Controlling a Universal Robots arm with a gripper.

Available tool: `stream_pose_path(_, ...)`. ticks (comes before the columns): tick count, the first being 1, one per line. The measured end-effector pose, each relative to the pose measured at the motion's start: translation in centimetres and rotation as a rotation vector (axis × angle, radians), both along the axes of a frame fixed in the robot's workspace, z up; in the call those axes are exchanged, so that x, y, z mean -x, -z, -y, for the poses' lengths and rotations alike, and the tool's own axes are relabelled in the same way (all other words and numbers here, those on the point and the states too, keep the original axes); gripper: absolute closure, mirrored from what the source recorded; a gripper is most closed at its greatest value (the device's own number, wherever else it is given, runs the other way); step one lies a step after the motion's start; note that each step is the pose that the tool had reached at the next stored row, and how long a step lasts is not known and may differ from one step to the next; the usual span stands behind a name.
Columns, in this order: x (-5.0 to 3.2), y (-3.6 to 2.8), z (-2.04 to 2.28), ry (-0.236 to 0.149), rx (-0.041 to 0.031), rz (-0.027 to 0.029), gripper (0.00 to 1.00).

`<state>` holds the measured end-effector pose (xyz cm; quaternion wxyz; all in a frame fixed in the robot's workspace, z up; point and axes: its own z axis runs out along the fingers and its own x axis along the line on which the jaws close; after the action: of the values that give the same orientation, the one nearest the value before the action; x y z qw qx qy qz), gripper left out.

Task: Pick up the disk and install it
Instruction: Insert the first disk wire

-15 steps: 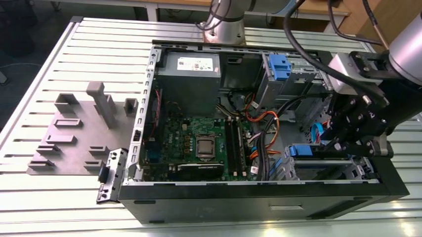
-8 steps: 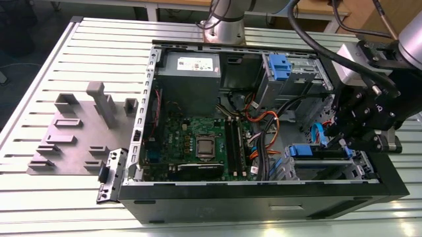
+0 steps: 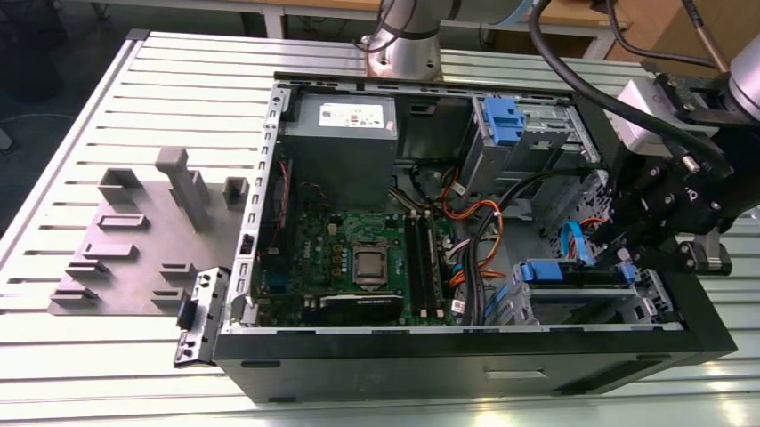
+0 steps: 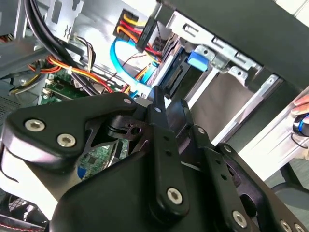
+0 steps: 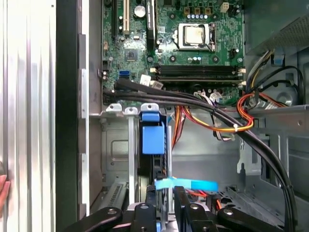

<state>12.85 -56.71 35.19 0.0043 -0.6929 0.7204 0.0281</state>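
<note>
First wrist view findings: the fingers stand drawn close together, leaving only a narrow slot. A thin edge with a trace of blue runs down into that slot, but the gripper appears to be just at the disk's end rather than clamped on it.

The disk stands on edge, with its blue front tab pointing towards the motherboard. It sits within the silver drive bay at the front corner of the computer case. The edge-on posture is judged to suit the bay's slot, which takes the drive only when its side rails line up with the guides.

The second wrist view agrees: the gripper is nearly shut just behind the disk.

A light blue data cable crosses just beside the fingers, and a black cable bundle passes over the bay mouth. Both lie close to the work and are a snag risk.

In the exterior view, the gripper reaches in over the case wall on the exterior view's right, next to the disk.

Seating depth cannot be confirmed.
</note>
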Motion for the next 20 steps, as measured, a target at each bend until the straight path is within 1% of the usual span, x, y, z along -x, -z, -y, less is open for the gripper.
stream_pose_path(3,-0.52,0.03,0.0,0.0,-0.0002,0.0,0.71)
stream_pose_path(7,-0.58,0.02,0.0,0.0,-0.0006,0.0,0.71)
stream_pose_path(8,-0.58,0.02,0.0,-0.001,-0.0014,0.0,0.71)
stream_pose_path(10,-0.58,0.02,0.02,-0.003,-0.0059,0.0001,0.71)
stream_pose_path(13,-0.58,0.02,0.04,-0.013,-0.0097,0.0003,0.71)
stream_pose_path(14,-0.56,0.03,0.08,-0.016,-0.0103,0.0009,0.71)
stream_pose_path(17,-0.52,0.01,0.21,-0.023,-0.0103,0.0088,0.71)
stream_pose_path(18,-0.51,0.02,0.25,-0.025,-0.0104,0.0106,0.71)
stream_pose_path(20,-0.51,0.02,0.32,-0.027,-0.0104,0.0123,0.71)
